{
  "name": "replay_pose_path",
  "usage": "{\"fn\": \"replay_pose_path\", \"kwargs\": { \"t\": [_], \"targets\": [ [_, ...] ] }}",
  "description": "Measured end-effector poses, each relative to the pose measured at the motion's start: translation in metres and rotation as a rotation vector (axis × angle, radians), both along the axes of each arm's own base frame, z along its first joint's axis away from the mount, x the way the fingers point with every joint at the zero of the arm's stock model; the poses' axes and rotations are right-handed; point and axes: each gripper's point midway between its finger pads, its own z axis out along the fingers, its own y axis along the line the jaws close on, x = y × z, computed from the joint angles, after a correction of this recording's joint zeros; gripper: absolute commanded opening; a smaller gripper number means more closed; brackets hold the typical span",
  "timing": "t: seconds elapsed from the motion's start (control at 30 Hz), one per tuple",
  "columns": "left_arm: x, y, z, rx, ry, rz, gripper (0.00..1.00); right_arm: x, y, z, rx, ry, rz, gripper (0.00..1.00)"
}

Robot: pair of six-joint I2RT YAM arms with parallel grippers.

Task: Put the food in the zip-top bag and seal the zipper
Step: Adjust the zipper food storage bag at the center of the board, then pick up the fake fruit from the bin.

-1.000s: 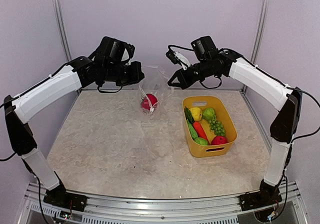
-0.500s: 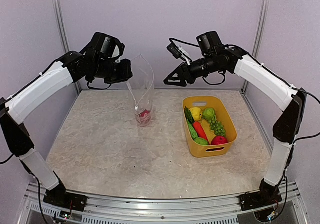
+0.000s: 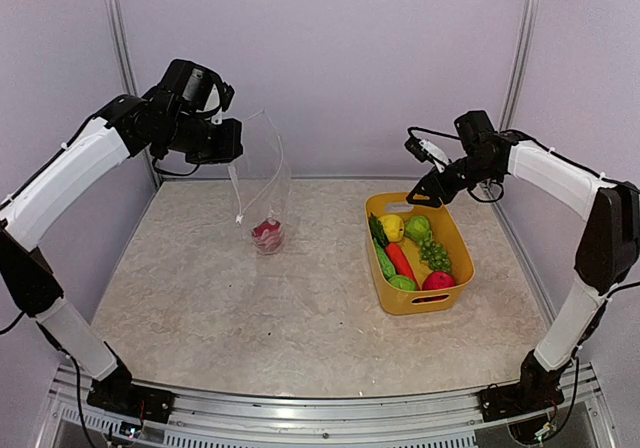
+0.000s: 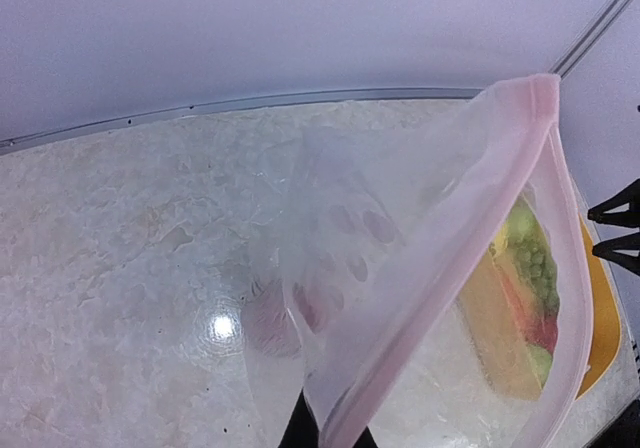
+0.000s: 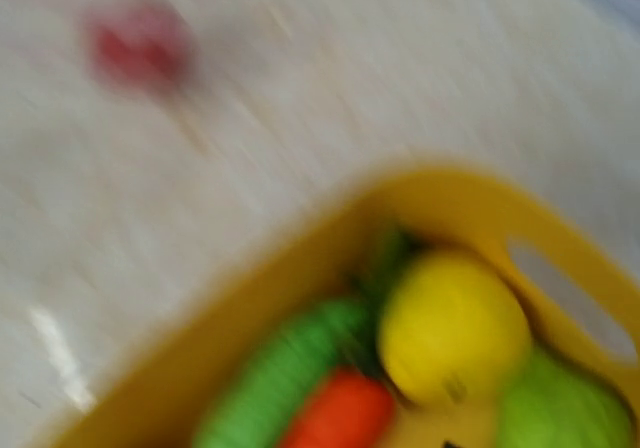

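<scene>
One red fruit [image 3: 267,232] sits in the zip-top bag [image 3: 262,173], which the left pincer [image 3: 234,155] grips, left of the yellow basket [image 3: 463,258]. Above that basket's far end the right pincer [image 3: 421,192] hovers, parted and empty.

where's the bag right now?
Top view, left of centre: the bag hangs from the left fingers, a red fruit in its bottom, well left of the yellow basket.

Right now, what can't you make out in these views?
Red food in the zip-top bag: top view, too small, veiled by creased film.
Slider on the zipper: too small in every view.
Left gripper: left wrist view, cut off by the bottom edge and the bag.
Yellow basket: right wrist view, motion-blurred, cropped.
</scene>
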Motion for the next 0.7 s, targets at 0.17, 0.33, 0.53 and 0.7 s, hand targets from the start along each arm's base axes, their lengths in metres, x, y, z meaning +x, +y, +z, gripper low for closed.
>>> {"fn": "replay_pose_path", "kwargs": {
  "t": [0.17, 0.33, 0.53, 0.7],
  "targets": [
    [-0.013, 0.0, 0.018, -0.023, -0.02, -0.056, 0.0, 0.01, -0.024, -0.052, -0.169, -0.011, -0.032, 0.6],
    [-0.014, -0.025, -0.004, -0.057, 0.062, -0.145, 0.0, 0.028, -0.032, -0.082, -0.26, -0.029, -0.042, 0.66],
    [-0.006, -0.063, -0.051, -0.096, 0.191, -0.222, 0.0, 0.041, -0.033, -0.115, -0.299, -0.01, -0.047, 0.74],
    [-0.008, -0.073, -0.06, -0.129, 0.225, -0.244, 0.0, 0.048, -0.03, -0.133, -0.298, 0.022, -0.046, 0.77]
  ]
}}
